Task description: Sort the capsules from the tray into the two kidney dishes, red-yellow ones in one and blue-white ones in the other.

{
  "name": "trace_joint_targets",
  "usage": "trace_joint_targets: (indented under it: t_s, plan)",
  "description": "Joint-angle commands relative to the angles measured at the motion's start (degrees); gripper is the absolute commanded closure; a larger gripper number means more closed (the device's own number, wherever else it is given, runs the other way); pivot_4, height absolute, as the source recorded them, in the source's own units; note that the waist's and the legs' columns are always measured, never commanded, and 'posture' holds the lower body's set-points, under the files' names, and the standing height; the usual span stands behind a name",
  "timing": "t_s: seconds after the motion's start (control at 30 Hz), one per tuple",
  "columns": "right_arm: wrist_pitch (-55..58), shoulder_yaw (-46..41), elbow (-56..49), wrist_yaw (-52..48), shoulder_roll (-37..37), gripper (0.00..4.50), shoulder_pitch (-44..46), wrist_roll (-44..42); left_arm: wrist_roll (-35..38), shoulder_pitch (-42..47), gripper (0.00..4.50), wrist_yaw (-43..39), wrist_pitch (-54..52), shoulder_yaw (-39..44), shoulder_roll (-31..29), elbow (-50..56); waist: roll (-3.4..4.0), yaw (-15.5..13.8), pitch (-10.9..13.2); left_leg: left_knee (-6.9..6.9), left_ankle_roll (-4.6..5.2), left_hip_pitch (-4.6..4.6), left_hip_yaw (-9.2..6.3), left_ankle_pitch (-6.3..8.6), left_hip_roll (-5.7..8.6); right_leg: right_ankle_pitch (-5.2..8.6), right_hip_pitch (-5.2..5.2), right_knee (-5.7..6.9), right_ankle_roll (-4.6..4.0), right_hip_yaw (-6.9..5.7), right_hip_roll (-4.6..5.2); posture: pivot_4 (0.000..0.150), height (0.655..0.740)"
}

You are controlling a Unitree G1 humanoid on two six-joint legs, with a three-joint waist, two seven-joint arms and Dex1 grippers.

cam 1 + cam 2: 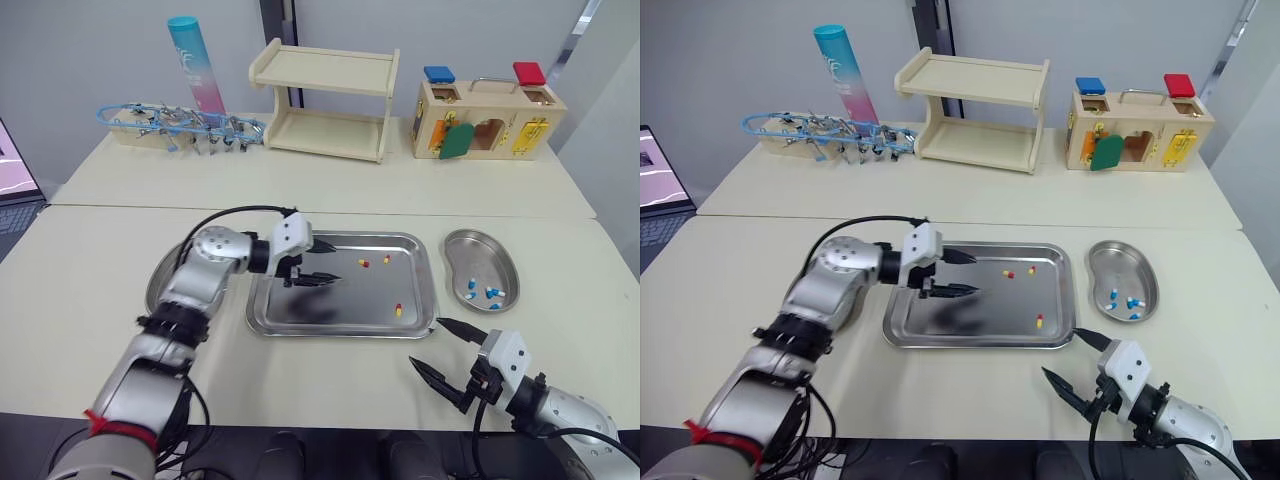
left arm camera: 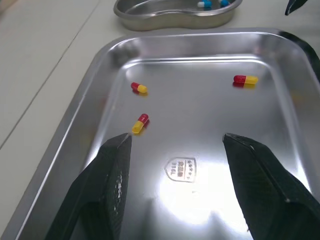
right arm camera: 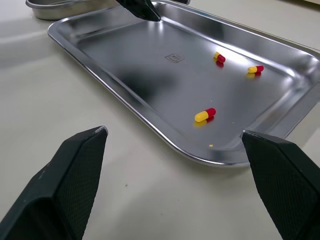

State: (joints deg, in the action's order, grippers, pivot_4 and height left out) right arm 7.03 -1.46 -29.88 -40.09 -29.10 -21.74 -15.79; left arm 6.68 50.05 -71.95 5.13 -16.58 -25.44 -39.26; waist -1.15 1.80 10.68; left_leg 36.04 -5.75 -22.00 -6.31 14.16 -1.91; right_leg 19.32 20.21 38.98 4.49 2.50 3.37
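1. My jaws gape empty: left gripper [image 1: 336, 263] over tray's [image 1: 340, 332] left half, right gripper [image 1: 426, 341] at table's [image 1: 330, 385] front edge.
2. Picking step: red-yellow capsules [image 1: 398, 310] lie along tray's right side; I likely need to reach farther right.

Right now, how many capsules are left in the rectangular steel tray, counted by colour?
Red-yellow capsules: 3
Blue-white capsules: 0 in the rectangular steel tray; those in view lie in the steel kidney dish beside it
Total in the tray: 3
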Motion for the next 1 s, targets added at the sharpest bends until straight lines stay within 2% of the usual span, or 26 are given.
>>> trace_joint_targets:
  t_s: [0.03,0.13,0.3,0.67,0.8,1.0]
  plan:
    - [0.6,-0.11,-4.18,1.49,0.2,0.0,-0.85,-0.41,-3.83,6.64,1.55,0.11,6.75,-0.43,3.42,-12.54,0.0,0.16,0.0,0.01,0.0,0.0,0.0,0.0,0.01,0.0,0.0,0.0,0.0,0.01,0.0,0.15,0.74]
    - [1.5,0.12,-5.48,2.33,0.09,0.0,-1.6,-0.41,-6.93,11.06,1.55,1.73,10.14,-0.62,6.54,-21.79,0.0,0.16,0.0,0.0,0.0,0.0,-0.01,0.0,0.03,0.0,0.0,-0.01,0.01,0.01,0.0,0.15,0.74]
    - [3.97,0.25,-8.61,3.92,0.01,0.0,-2.53,-0.63,-11.7,14.67,1.55,3.96,12.62,-1.29,9.79,-29.68,0.0,0.2,0.0,0.0,0.01,0.0,-0.02,0.0,0.03,0.01,0.02,0.0,0.02,0.02,0.0,0.15,0.74]
    - [9.55,0.09,-14.76,7.19,0.01,0.0,-4.24,-1.24,-17.47,17.17,1.55,6.94,11.84,-1.26,14.26,-34.72,-0.02,0.03,0.0,0.0,0.0,-0.01,-0.06,0.0,0.05,0.01,0.0,0.0,0.04,0.0,0.01,0.15,0.74]
    - [11.26,-0.33,-16.05,7.72,-0.19,0.0,-4.06,-1.86,-18.91,17.34,2.43,6.42,10.47,-1.68,14.44,-35.36,-0.02,0.05,0.0,0.01,0.0,0.02,-0.06,0.0,0.05,0.01,-0.03,0.02,0.04,0.0,0.01,0.15,0.74]
    - [13.3,-0.75,-17.47,8.48,-0.29,0.0,-3.58,-2.69,-19.97,17.41,4.38,6.97,8.23,-1.54,14.26,-35.91,-0.03,0.06,-0.01,0.01,0.0,0.05,-0.07,0.0,0.05,0.01,-0.05,0.03,0.05,0.0,0.01,0.15,0.74]
